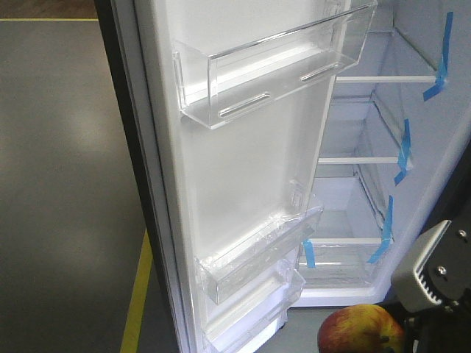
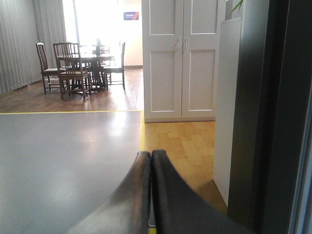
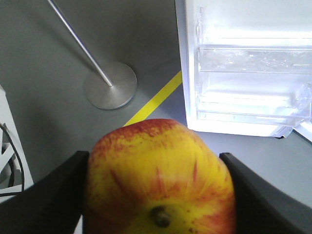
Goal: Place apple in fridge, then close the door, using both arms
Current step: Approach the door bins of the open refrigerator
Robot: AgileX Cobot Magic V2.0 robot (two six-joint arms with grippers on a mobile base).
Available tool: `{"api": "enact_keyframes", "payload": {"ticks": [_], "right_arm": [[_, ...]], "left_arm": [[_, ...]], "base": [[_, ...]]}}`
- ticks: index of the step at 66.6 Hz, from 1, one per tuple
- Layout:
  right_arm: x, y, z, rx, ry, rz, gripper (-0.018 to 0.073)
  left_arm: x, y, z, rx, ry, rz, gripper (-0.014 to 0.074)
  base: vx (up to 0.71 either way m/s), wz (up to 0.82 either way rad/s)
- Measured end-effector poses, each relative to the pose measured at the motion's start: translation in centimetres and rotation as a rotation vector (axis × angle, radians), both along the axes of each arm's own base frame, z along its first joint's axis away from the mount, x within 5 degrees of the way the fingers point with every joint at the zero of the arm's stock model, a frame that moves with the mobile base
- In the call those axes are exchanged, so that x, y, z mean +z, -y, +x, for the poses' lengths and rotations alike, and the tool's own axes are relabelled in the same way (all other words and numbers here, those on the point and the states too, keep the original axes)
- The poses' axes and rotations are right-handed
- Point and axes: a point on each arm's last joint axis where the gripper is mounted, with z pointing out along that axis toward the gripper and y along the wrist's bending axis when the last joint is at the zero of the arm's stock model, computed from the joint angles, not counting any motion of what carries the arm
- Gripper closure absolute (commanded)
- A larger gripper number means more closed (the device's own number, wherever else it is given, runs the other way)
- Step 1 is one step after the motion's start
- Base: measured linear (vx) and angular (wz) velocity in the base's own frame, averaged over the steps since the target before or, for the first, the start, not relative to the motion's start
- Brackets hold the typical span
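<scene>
The apple [image 3: 158, 180] fills the lower half of the right wrist view, stem towards the lens, red over yellow. It is gripped on both flanks by the right claw [image 3: 153, 158], whose dark fingers [image 3: 58, 195] are spread to the fruit's full width and bear against its skin. In the front view the same apple sits at the bottom edge, outside the fridge [image 1: 346, 198], low in front of the compartment and over no shelf. The door [image 1: 243, 169] stands wide open to the left, white liner facing the camera, with clear bins [image 1: 272, 73] above and below. Inside are glass shelves [image 1: 360, 159] marked with blue tape [image 1: 403, 151]. The left claw [image 2: 151, 155] is pressed together with nothing between its fingers, pointing out over the grey floor [image 2: 63, 161]. A dark upright panel at the right of that view is probably the door's outer face, but the angle is too poor to confirm. Assessment: the first step is in hand, with the apple carried but not placed. The next move calls for raising and advancing the right claw past the door bins and over a shelf lip before letting go. The left claw would then need the door's outer side to push it shut.
</scene>
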Motion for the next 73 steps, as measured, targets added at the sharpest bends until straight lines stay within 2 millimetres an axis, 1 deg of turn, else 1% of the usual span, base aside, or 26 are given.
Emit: {"api": "enact_keyframes", "payload": {"ticks": [73], "right_arm": [[0.0, 0.0, 0.0, 0.0, -0.001, 0.001, 0.0392]], "left_arm": [[0.0, 0.0, 0.0, 0.0, 0.0, 0.0, 0.0603]], "base": [[0.03, 0.0]]}}
